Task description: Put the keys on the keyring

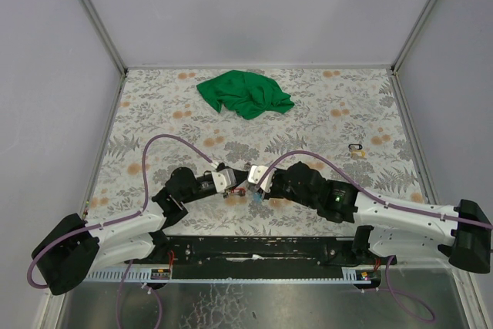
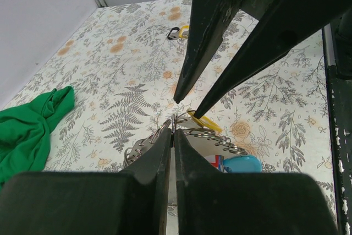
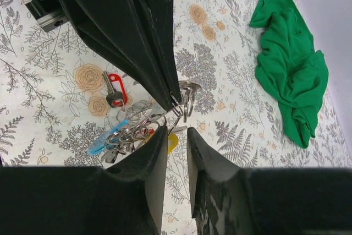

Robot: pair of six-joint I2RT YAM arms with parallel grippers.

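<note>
The keyring is a bundle of thin grey metal loops; it also shows in the left wrist view. My left gripper is shut on one loop of it and holds it well above the table; its tips show in the right wrist view. My right gripper is open by a narrow gap, right beside the loops, over a yellow tag. The light blue key tag hangs among the loops. The red key lies on the table beside them. In the top view the two grippers meet tip to tip.
A crumpled green cloth lies at the back centre of the flowered table. A tiny dark-and-yellow item lies at the right. Grey walls stand on three sides. The arm mounting rail runs along the near edge.
</note>
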